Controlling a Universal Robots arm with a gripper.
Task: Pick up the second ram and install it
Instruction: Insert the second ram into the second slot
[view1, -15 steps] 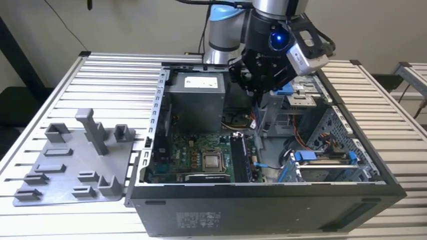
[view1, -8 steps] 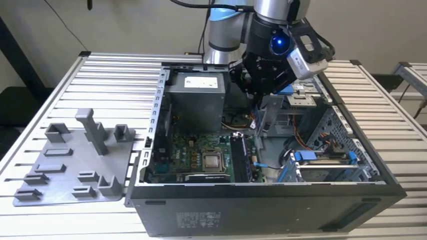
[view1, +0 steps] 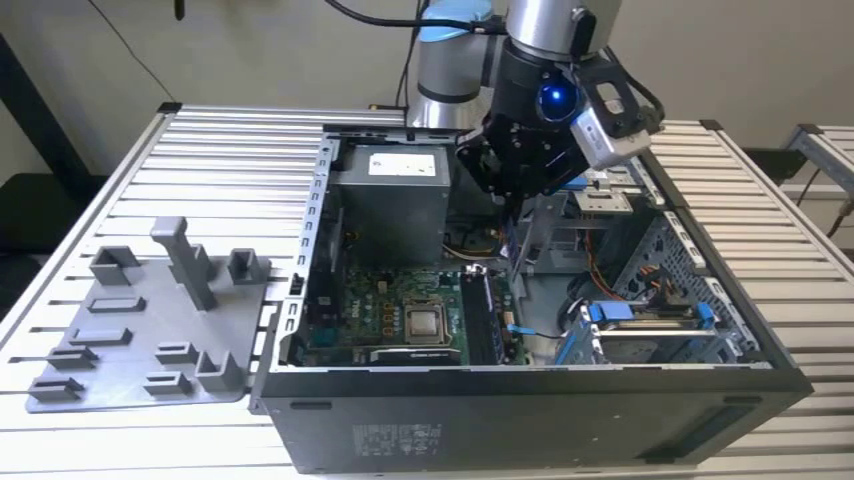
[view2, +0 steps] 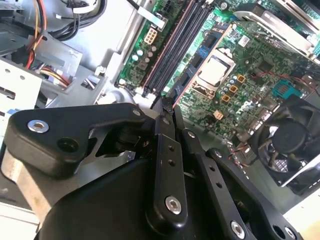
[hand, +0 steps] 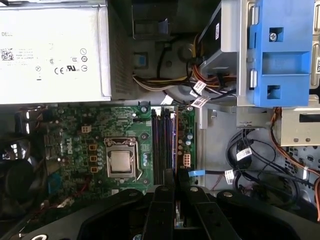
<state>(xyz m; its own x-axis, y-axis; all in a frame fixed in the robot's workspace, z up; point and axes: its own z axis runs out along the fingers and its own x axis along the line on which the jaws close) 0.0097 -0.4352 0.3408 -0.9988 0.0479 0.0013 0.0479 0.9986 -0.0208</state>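
Note:
My gripper (view1: 523, 198) hangs over the open computer case (view1: 534, 400), above the motherboard's right side in the exterior view. Its fingers are shut on the second ram (view1: 515, 245), a thin stick held upright and seen edge-on, its lower end just above the board. In both wrist views the gripper (view2: 167, 102) (hand: 175, 176) is pressed closed, pointing at the long black memory slots (hand: 162, 142) (view2: 175, 45). The stick shows plainly beyond the fingers there. I cannot tell whether a stick sits in any slot.
A grey power supply (view1: 387, 190) (hand: 50, 50) fills the case's far corner. The processor socket (hand: 120, 162) (view1: 427, 322) lies beside the slots. A blue drive bracket (hand: 280, 60) and loose cables (hand: 250, 155) crowd the other side. A grey holder plate (view1: 147, 320) sits on the table outside the case.

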